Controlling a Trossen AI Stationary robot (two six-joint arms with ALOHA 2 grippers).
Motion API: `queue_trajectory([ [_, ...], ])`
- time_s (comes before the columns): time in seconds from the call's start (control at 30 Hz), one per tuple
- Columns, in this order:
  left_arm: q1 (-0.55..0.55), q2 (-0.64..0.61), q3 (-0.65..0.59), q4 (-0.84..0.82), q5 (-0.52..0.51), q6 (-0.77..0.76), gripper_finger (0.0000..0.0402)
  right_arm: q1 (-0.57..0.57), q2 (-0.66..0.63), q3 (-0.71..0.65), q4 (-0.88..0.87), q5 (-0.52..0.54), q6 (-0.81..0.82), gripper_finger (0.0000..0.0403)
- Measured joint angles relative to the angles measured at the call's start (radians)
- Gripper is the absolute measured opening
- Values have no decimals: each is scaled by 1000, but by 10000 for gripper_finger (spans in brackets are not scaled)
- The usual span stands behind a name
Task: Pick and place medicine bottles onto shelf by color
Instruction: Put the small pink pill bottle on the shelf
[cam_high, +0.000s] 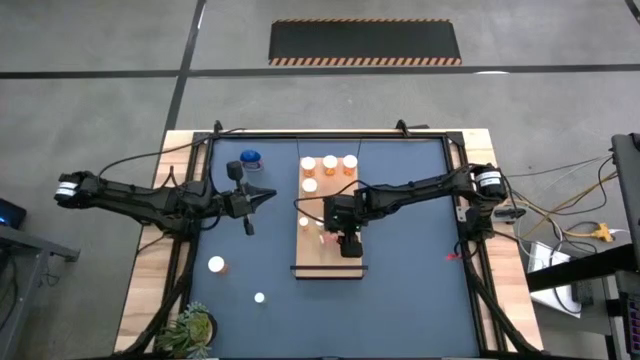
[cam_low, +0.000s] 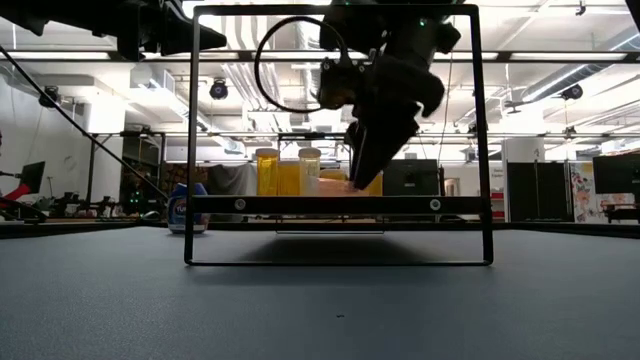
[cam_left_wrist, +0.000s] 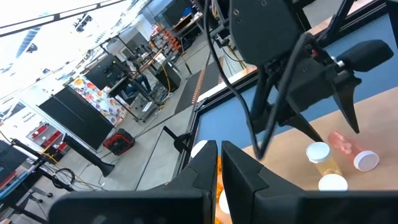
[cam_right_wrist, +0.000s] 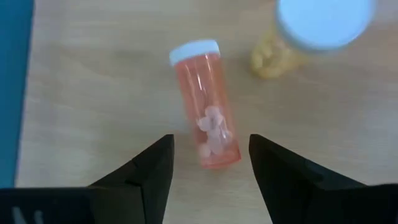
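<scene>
my right tool (cam_right_wrist: 210, 163) hangs over the shelf (cam_high: 306, 262), fingers spread wide with nothing between them, straddling the base end of a pink-orange bottle (cam_right_wrist: 206, 102). the bottle lies on its side on the board, long axis running roughly straight away from my wrist, white cap at the far end. i judge the wide spread is there to close across its narrow body. upright amber bottles (cam_high: 329, 164) stand grouped at the shelf's far end. my left tool (cam_left_wrist: 219, 163) waits above the worktop (cam_high: 410, 290) beside the blue bottle (cam_high: 250, 158), fingers nearly together, empty.
</scene>
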Motion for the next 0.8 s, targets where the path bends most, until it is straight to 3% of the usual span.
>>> queue_trajectory([
  [0.23,0,0,0,0,0,0,4,1,0,-13,6,8,-6,192],
  [0.6,0,0,0,-1,0,0,4,1,0,-13,5,8,-5,91],
  [0.8,0,0,0,-1,0,0,4,1,-8,-12,-4,1,-5,81],
])
